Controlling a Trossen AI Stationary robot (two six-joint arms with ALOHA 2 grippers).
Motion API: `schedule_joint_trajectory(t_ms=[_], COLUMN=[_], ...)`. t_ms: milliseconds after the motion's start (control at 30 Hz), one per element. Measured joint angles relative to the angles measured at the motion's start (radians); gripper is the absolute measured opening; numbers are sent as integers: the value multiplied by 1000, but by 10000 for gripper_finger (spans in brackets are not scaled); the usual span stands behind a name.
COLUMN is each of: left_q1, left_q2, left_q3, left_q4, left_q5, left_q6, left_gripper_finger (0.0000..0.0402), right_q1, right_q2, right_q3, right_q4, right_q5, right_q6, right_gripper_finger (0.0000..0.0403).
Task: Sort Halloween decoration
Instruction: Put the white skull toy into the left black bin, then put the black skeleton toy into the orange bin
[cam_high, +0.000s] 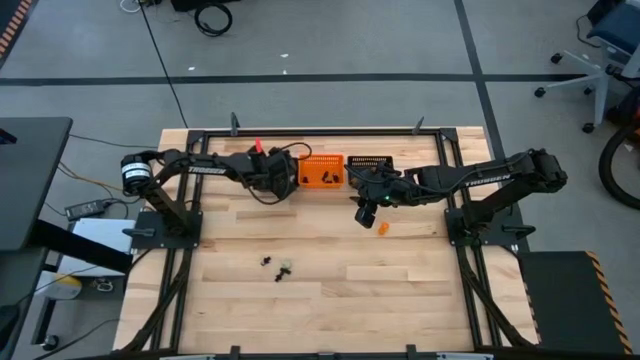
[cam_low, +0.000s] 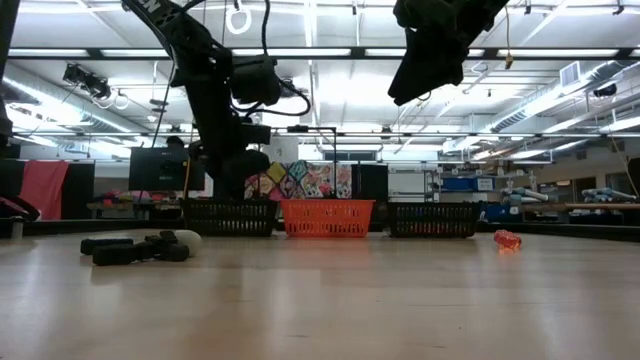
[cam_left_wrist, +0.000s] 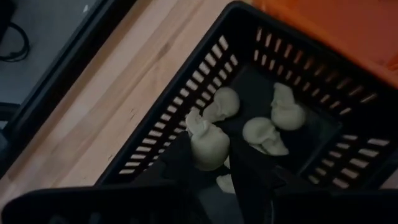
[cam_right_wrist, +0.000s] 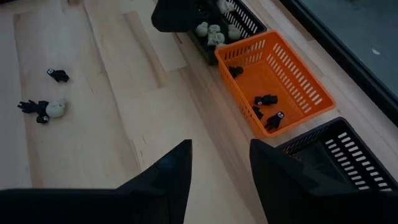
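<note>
My left gripper (cam_left_wrist: 210, 163) hangs over the left black basket (cam_high: 272, 172), opening at a pale skull trinket (cam_left_wrist: 208, 146). Several more pale skulls (cam_left_wrist: 264, 134) lie on that basket's floor. The orange basket (cam_high: 322, 171) holds several black trinkets (cam_right_wrist: 266, 101). My right gripper (cam_right_wrist: 221, 163) is open and empty, raised above the table in front of the right black basket (cam_high: 371, 161). An orange trinket (cam_high: 383, 228) lies on the table close to it. Black trinkets and a pale one (cam_high: 278, 266) lie in a small group nearer the table's front. My left gripper is opening its two fingers (cam_left_wrist: 180, 163), coming from above and pointing down into the left black basket.
The three baskets stand in a row at the table's far edge (cam_low: 328, 217). A black frame (cam_high: 440, 175) runs around the work area. Bare wood lies between the baskets and the loose trinkets (cam_right_wrist: 43, 109). The room beyond holds shelves and screens.
</note>
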Motion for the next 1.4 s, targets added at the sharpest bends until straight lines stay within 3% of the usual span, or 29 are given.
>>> schedule_joint_trajectory(t_ms=[267,500,633,933,1033,1267,1400], left_q1=[3,3,-2,-106,-155,-260,-361], left_q2=[0,0,-4,-175,-231,-255,-231], left_q3=[-1,-1,33,47,48,48,47], left_q4=[-40,-48,-145,-139,-133,-133,-130], left_q5=[41,91,105,65,147,517,598], left_q6=[65,79,58,93,124,16,-58], left_gripper_finger=[97,140,158,137,131,130,130], right_q1=[0,0,0,0,0,0,0], right_q2=[0,0,0,0,0,0,0], right_q3=[0,0,0,0,0,0,0], right_q4=[0,0,0,0,2,28,39], right_q5=[-1,3,3,5,7,15,31], right_q6=[11,11,11,10,8,-14,-16], right_gripper_finger=[165,165,165,165,165,165,165])
